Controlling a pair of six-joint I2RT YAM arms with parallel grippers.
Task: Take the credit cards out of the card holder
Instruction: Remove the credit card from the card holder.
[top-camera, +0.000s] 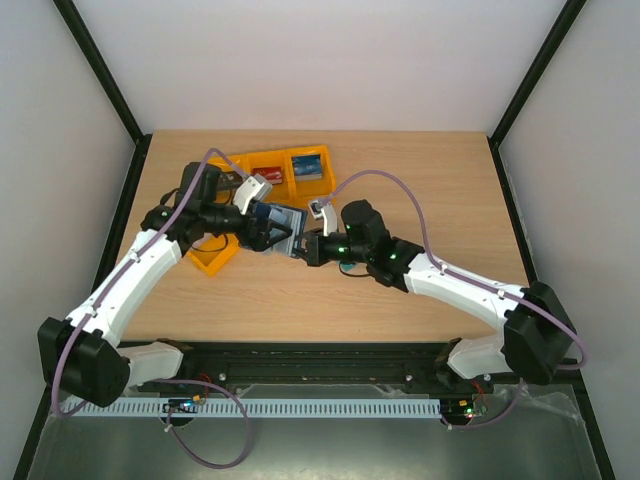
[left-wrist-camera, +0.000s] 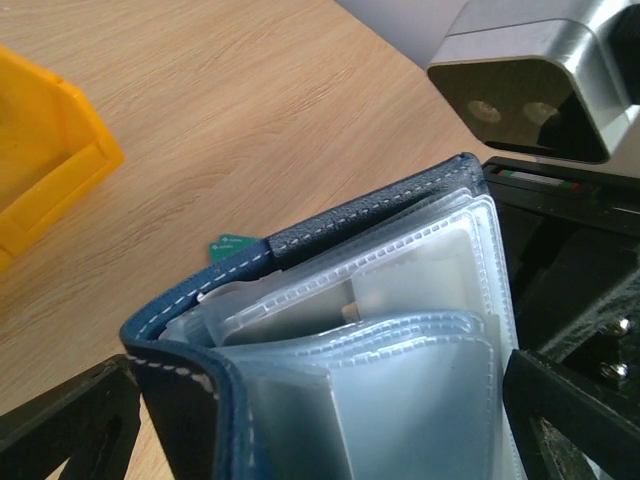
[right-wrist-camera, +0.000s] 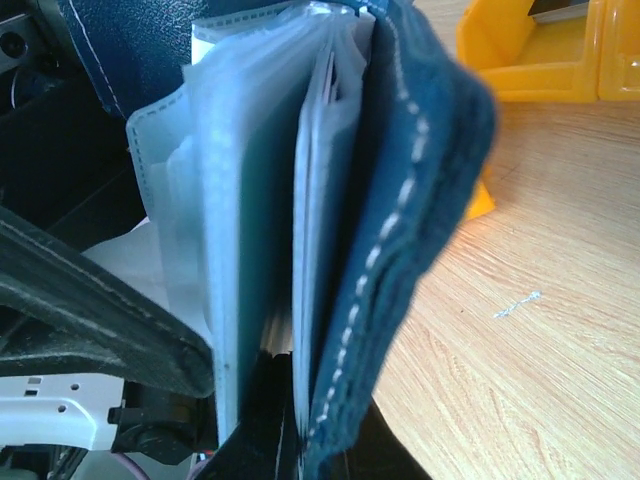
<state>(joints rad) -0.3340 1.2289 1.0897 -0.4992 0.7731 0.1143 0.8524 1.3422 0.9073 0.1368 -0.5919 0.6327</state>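
Note:
The card holder (top-camera: 279, 221) is held up above the table between my two arms, its navy cover (left-wrist-camera: 360, 215) open and its clear plastic sleeves (left-wrist-camera: 400, 330) fanned out. My right gripper (right-wrist-camera: 290, 420) is shut on its lower edge, pinching the navy cover (right-wrist-camera: 400, 230) and some sleeves (right-wrist-camera: 250, 200). My left gripper (left-wrist-camera: 330, 420) is open wide, one finger on either side of the fanned sleeves. The sleeves look pale, and I cannot make out a card inside them. Small packs lie in the orange bins: a red one (top-camera: 265, 172) and a blue one (top-camera: 307, 168).
A row of orange bins (top-camera: 285, 152) stands at the back of the table. Another orange bin (top-camera: 213, 258) sits under my left arm and shows in the left wrist view (left-wrist-camera: 50, 170). A teal-green card corner (left-wrist-camera: 232, 243) pokes out on the table below the holder.

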